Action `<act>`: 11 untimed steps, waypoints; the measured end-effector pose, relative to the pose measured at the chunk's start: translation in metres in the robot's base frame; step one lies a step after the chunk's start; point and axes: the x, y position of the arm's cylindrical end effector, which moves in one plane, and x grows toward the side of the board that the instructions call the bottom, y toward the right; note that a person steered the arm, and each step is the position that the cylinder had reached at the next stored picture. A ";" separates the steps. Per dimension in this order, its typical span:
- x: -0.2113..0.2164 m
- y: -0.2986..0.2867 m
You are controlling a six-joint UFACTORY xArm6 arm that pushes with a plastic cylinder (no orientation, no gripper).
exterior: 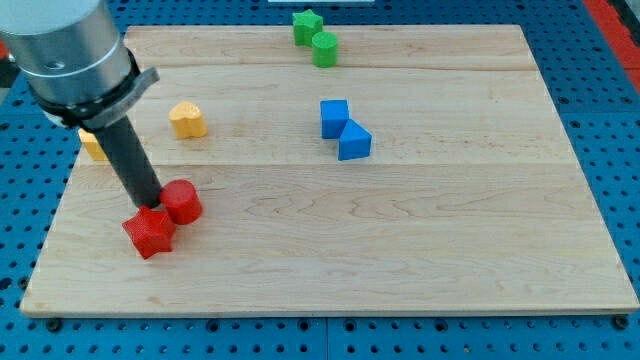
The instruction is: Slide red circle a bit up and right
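The red circle (183, 201) is a short red cylinder on the wooden board (400, 240), at the view's lower left. A red star block (148, 231) lies just below and left of it, touching or nearly touching. My tip (150, 204) is at the end of the dark rod, right against the red circle's left side and just above the red star.
A yellow heart-like block (187, 119) sits above the red circle. Another yellow block (93, 146) is partly hidden behind the rod. Two blue blocks (344, 130) lie near the middle. Two green blocks (315, 38) lie at the top edge.
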 end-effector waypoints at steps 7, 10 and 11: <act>0.117 0.258; 0.074 0.300; 0.076 0.255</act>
